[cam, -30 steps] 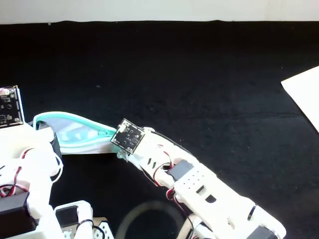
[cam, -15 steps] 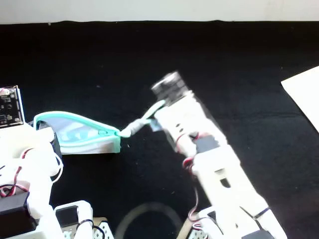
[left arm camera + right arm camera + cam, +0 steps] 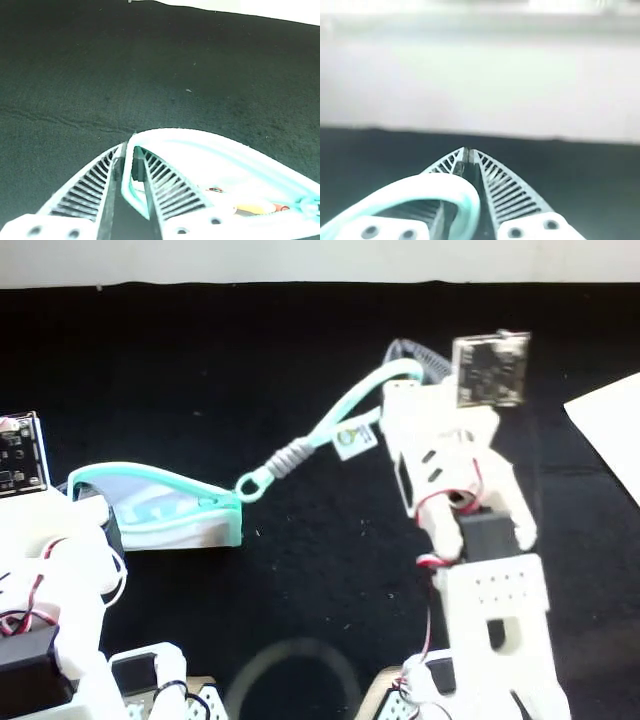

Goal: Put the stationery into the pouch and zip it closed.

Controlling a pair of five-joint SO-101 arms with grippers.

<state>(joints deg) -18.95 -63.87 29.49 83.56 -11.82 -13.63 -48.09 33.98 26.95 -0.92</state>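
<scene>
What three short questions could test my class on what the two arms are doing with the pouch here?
1. True or false: the left gripper is shut on the rim of the pouch.
2. What does the right gripper hold? A) a pencil B) the strap of the pouch C) a sheet of paper
3. Fill in: beside the left gripper, the mouth of the pouch is ____, and things show inside.

Key: 1 true; 2 B; 3 open.
</scene>
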